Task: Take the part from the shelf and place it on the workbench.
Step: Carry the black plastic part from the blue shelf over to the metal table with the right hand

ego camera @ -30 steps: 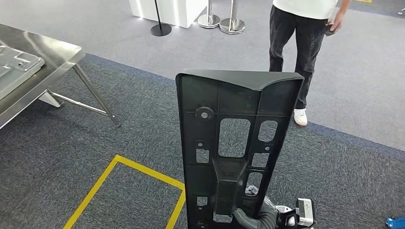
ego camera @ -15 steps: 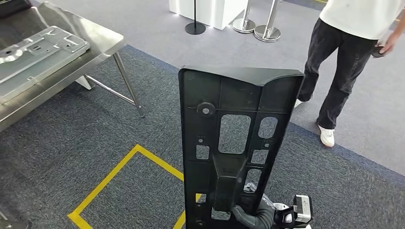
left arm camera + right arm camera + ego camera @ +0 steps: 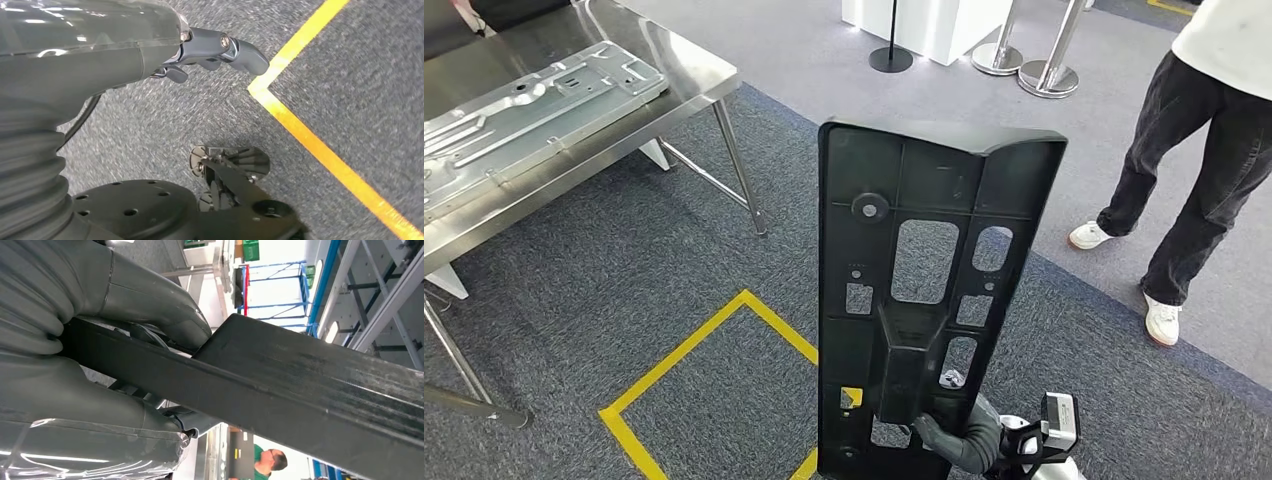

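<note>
Part (image 3: 929, 300) upright, centre; workbench (image 3: 574, 150) far left; person (image 3: 1204, 170) far right.

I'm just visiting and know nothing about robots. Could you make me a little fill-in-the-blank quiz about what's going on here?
1. The right hand grips the black part near its ____ end.
2. The part stands ____, not flat.
3. The tape on the carpet is ____.
4. The workbench top is bare ____.

Missing words: lower; upright; yellow; metal.
</note>
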Controlling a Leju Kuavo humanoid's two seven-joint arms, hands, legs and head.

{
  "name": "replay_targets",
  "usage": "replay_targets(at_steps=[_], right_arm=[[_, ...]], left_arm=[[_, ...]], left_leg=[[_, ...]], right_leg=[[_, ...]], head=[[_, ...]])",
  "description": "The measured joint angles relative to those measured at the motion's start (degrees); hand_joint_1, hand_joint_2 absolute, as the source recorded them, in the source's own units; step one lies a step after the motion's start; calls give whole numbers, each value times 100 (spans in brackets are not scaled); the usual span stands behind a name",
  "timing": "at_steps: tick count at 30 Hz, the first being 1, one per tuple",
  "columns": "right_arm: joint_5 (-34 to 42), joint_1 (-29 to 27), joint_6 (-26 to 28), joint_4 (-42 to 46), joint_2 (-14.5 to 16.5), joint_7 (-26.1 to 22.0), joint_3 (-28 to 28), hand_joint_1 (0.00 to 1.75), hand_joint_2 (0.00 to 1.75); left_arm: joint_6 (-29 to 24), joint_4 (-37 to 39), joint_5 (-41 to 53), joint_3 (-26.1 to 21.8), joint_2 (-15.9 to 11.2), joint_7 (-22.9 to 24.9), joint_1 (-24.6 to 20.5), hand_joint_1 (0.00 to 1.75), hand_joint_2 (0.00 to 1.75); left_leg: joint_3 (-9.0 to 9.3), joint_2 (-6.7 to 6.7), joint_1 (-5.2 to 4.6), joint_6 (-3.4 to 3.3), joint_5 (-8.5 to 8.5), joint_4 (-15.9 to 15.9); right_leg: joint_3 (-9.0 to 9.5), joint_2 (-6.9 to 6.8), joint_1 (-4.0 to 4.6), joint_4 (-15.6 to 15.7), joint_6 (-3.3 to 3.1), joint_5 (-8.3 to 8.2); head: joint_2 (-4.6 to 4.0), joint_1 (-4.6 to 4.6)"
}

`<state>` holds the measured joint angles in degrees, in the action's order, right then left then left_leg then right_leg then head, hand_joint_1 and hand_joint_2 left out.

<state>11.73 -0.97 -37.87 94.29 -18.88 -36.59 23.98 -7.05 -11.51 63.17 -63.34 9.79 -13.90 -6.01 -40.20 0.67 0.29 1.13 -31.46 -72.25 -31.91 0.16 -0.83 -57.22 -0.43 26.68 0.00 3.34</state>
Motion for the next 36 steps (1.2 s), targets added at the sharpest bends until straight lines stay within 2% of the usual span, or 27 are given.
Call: replay_targets(at_steps=[2,4,7,9,10,12,13,14,15,16,18,19,20,22,23,24,26,28,29,30,31,33,34,36], right_arm=[[40,-18,27,10,-1,43,-7,175,175],[66,-89,56,67,-1,79,-41,175,175],[63,-206,66,188,1,137,-97,175,175],[47,-225,30,228,8,178,-117,175,175],[31,-228,4,233,12,193,-125,175,175],[-19,-237,-44,216,19,211,-131,175,175],[-47,-247,-57,201,20,211,-131,175,175],[-75,-258,-62,188,22,201,-131,175,175],[-102,-268,-59,179,22,185,-131,175,175],[-128,-281,-47,177,22,168,-131,175,175],[-187,-318,-15,198,26,150,-130,175,175],[-213,-352,0,222,28,149,-130,175,175],[-235,-391,10,252,30,149,-129,175,175],[-259,-456,27,322,31,151,-128,175,175],[-263,-471,34,356,30,151,-127,175,175],[-264,-483,40,388,28,151,-127,175,175],[-264,-520,54,434,20,150,-127,175,175],[-268,-564,65,448,13,151,-127,175,175],[-270,-576,68,449,13,152,-127,175,175],[-272,-581,71,449,13,153,-127,175,175],[-272,-581,71,450,13,154,-127,175,175],[-265,-575,62,450,13,152,-127,175,175],[-255,-568,53,449,13,150,-127,175,175],[-220,-549,30,448,13,143,-127,175,175]], left_arm=[[2,0,34,3,0,4,-27,0,175],[14,0,77,12,0,31,-78,0,175],[34,-1,93,24,1,99,-109,0,175],[37,-1,64,24,4,102,-110,0,175],[39,-1,45,24,6,88,-106,0,175],[43,-1,19,24,5,51,-68,0,175],[45,-1,11,24,3,39,-36,0,175],[46,-1,8,23,1,33,-4,0,175],[48,-1,12,22,-2,28,20,0,175],[51,-1,20,22,-2,17,36,0,175],[63,-1,36,21,-1,-15,45,0,175],[67,-1,38,21,0,-31,45,0,175],[71,-1,40,21,0,-42,49,0,175],[71,-1,41,21,-1,-51,67,0,175],[70,-1,41,21,-1,-51,78,0,175],[68,0,42,22,-2,-50,82,0,175],[63,-1,43,23,-2,-44,75,0,175],[61,-1,44,24,-2,-32,72,0,175],[60,-1,46,24,-2,-24,78,0,175],[57,-1,47,24,-2,-13,85,0,175],[55,-1,49,24,-2,-1,90,0,175],[51,-1,60,24,-2,18,85,0,175],[50,-1,68,24,-2,25,81,0,175],[49,-1,80,23,-4,35,94,0,175]], left_leg=[[423,-5,-9,-47,361,793],[716,-7,-35,-120,526,1353],[756,11,-44,-213,539,1470],[789,36,-18,-278,572,1526],[806,51,-9,-302,586,1545],[801,98,-17,-323,589,1542],[798,135,-19,-323,587,1537],[797,181,-19,-321,585,1529],[798,235,-17,-316,582,1519],[800,296,-15,-306,576,1505],[780,420,-14,-267,557,1460],[757,480,-14,-235,553,1440],[733,533,-11,-199,554,1431],[701,620,1,-119,562,1435],[682,569,0,-88,534,1398],[627,459,-4,-62,451,1276],[357,152,-7,-25,115,688],[10,24,4,5,-197,-45],[-61,7,6,13,-216,-203],[-19,-10,7,15,-125,-133],[144,-39,6,7,54,169],[596,-146,-12,-42,383,999],[748,-186,-28,-79,460,1284],[823,-197,-63,-146,461,1452]], right_leg=[[20,-29,10,-3,24,15],[29,-53,29,-12,70,27],[31,-83,25,-20,157,40],[-44,-78,13,-218,204,183],[-162,-71,4,-480,217,335],[-538,-65,-4,-1248,239,684],[-692,-64,-10,-1543,250,763],[-759,-62,-18,-1652,258,735],[-706,-52,-29,-1514,260,592],[-554,-17,-44,-1183,258,382],[-201,216,-79,-421,252,76],[-101,303,-84,-199,245,22],[-62,358,-78,-102,233,25],[-55,254,-66,-79,173,15],[-42,196,-70,-58,130,6],[-29,128,-77,-35,86,-1],[-15,-17,-62,-12,28,0],[-15,-173,-35,-14,10,10],[-14,-248,-28,-15,11,14],[-8,-317,-25,-15,15,19],[4,-374,-24,-16,26,26],[33,-460,-11,-18,64,48],[44,-488,-3,-20,94,54],[52,-522,11,-19,157,53]], head=[[0,0],[0,0],[0,0],[0,0],[0,0],[0,0],[0,0],[0,0],[0,0],[0,0],[0,0],[0,0],[0,0],[0,0],[0,0],[0,1],[0,2],[0,1],[0,1],[0,1],[0,1],[0,1],[0,1],[0,0]])
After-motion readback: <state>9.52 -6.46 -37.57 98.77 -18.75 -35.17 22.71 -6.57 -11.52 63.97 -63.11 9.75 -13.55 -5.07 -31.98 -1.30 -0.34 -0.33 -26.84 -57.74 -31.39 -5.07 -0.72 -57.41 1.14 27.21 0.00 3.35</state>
